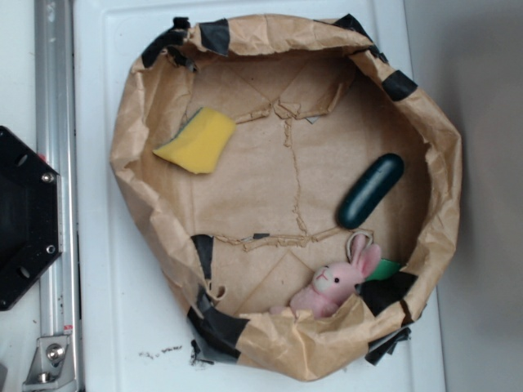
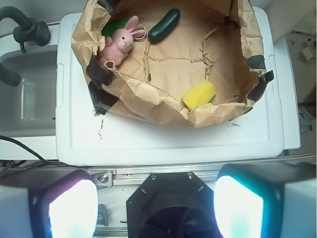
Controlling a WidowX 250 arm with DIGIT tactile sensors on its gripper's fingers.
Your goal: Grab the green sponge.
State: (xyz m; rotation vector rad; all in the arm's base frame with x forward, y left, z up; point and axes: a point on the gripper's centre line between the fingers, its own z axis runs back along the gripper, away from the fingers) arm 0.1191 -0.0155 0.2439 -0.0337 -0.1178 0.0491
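Note:
The green sponge [image 1: 198,140] is a yellow foam block with a thin green layer along its upper-left edge. It lies in the upper left of the brown paper bowl [image 1: 135,139]. In the wrist view the sponge [image 2: 199,94] lies at the bowl's near right. My gripper [image 2: 156,208] is out of the exterior view. In the wrist view its two fingers [image 2: 72,210] stand wide apart with nothing between them, high above the black robot base [image 2: 171,203] and well short of the bowl.
A dark green capsule-shaped oblong [image 1: 371,190] lies at the bowl's right. A pink bunny [image 1: 337,282] sits at the lower right over a green scrap [image 1: 384,269]. The bowl rests on a white board [image 1: 106,310]. A metal rail [image 1: 55,122] and the black base [image 1: 24,216] are on the left.

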